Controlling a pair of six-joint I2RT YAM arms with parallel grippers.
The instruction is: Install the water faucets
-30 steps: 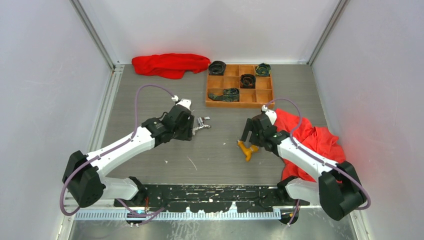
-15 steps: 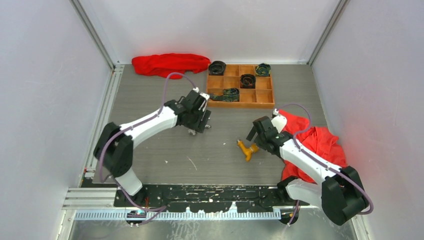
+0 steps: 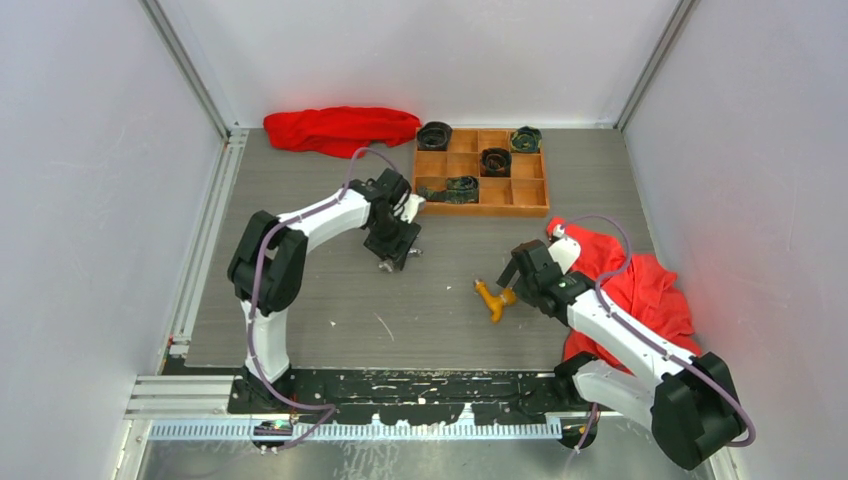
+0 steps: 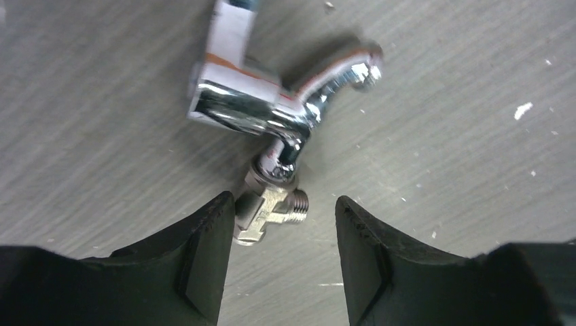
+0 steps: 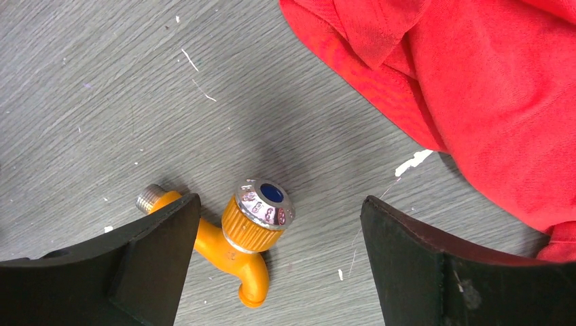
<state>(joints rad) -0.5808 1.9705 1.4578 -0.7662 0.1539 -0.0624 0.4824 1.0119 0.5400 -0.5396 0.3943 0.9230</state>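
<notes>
The silver tap point(image 4: 251, 102) is seen lying on the grey bench point(image 3: 320, 300). Its handle is cut off by the top edge of the left wrist view. From above, most of it is hidden under the left claw point(image 3: 392, 250). That claw is half open, and only the tap's small threaded end is seen between the fingers point(image 4: 204, 251), not squeezed. The orange tap point(image 5: 234, 251) is laid on the bench beside the red cloth point(image 5: 475, 102). The right claw point(image 5: 278, 204) is held wide over it, and nothing is gripped. Part of the orange tap's body is hidden behind one finger.
</notes>
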